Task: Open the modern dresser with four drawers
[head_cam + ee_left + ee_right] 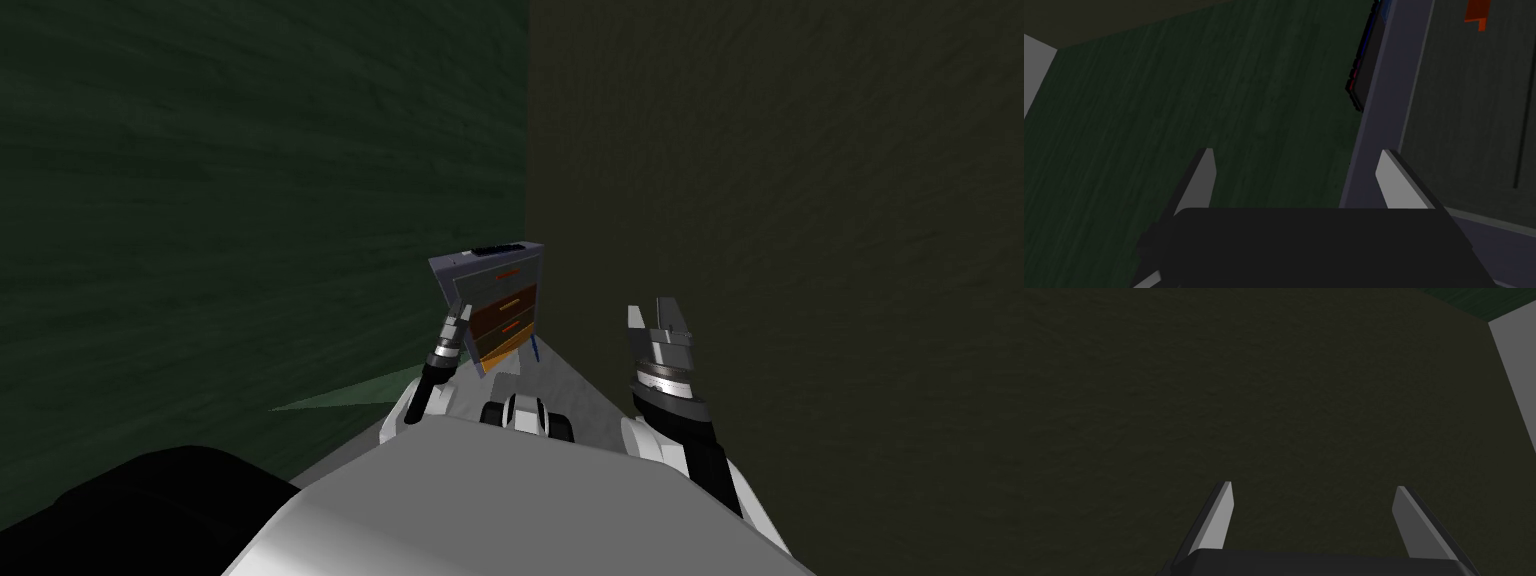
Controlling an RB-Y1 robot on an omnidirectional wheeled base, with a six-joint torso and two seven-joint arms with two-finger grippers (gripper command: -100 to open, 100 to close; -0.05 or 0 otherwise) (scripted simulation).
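- Dresser (pixel 495 300) sits mid-frame in head view; left tool (pixel 1296 152), spread apart, hovers by its side edge (off the orange handle (pixel 1476 12)).
- Closing here probably pinches frame, opens nothing.
- Right tool (pixel 1314 485): apart too.

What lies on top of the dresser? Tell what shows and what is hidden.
A flat dark slab with red and blue marks along its edge lies on the dresser. What it is cannot be told. The part of the top beneath it is covered.
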